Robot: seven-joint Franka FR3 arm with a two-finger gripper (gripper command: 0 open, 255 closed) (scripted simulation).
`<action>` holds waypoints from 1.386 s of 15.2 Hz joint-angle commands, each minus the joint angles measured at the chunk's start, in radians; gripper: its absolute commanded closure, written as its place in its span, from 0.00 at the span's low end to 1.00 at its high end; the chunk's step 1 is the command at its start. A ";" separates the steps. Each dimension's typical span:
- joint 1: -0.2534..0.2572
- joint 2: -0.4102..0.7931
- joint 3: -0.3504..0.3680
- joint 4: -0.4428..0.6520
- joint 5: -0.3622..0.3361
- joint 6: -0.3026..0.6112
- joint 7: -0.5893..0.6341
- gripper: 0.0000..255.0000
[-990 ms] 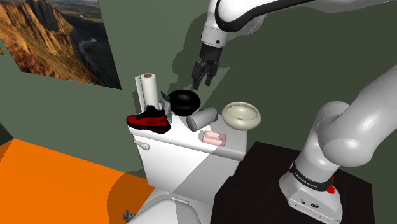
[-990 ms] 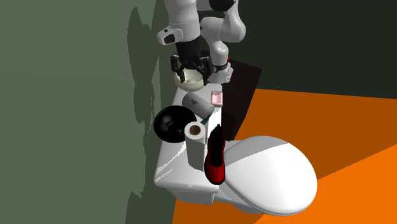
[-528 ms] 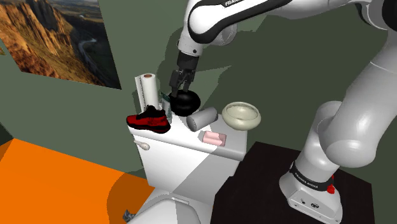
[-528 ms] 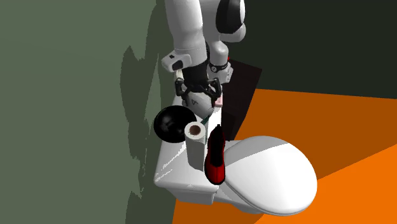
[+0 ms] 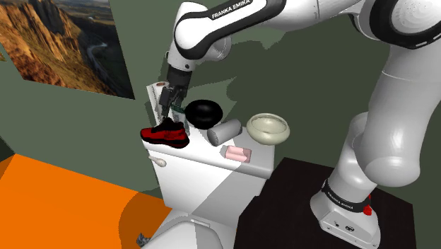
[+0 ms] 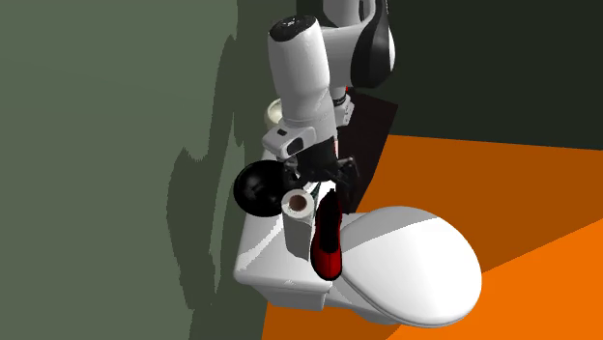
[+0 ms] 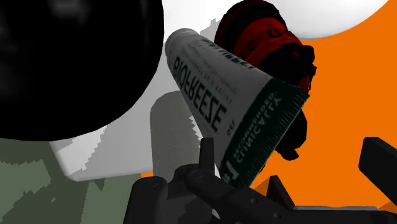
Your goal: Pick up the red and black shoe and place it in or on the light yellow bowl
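The red and black shoe [image 5: 166, 133] lies on its sole at the end of the white toilet tank lid [image 5: 205, 152] that is on the shoulder view's left. It also shows as the shoe [image 6: 327, 243] and the shoe [image 7: 267, 38]. My gripper [image 5: 168, 107] hangs open just above it, beside the paper roll [image 5: 161, 95]; it appears too as the gripper [image 6: 324, 181] and the gripper [image 7: 292, 156]. Its fingers hold nothing. The light yellow bowl [image 5: 268, 128] stands at the lid's other end; my arm partly hides the bowl [image 6: 274, 113].
A black bowl [image 5: 205, 113] stands mid-lid against the green wall. A grey cylinder [image 5: 225, 131] and a pink soap bar [image 5: 238, 153] lie between shoe and yellow bowl. A white and green tube [image 7: 222, 102] lies by the shoe, close to my fingers. The toilet seat [image 6: 411, 266] is below.
My gripper has swung from above the black bowl toward the shoulder view's left and lower, to just over the shoe. The paper roll has shifted slightly.
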 commanded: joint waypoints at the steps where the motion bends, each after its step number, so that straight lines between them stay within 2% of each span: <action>1: 0.005 0.040 0.006 0.028 0.006 0.018 -0.017 0.00; 8: 0.014 0.092 0.015 0.011 0.014 0.089 -0.022 0.00; 16: 0.014 0.092 0.015 0.011 0.014 0.088 -0.022 0.00; 17: 0.014 0.092 0.015 0.011 0.014 0.088 -0.022 1.00; 21: 0.014 0.092 0.015 0.010 0.014 0.089 -0.024 1.00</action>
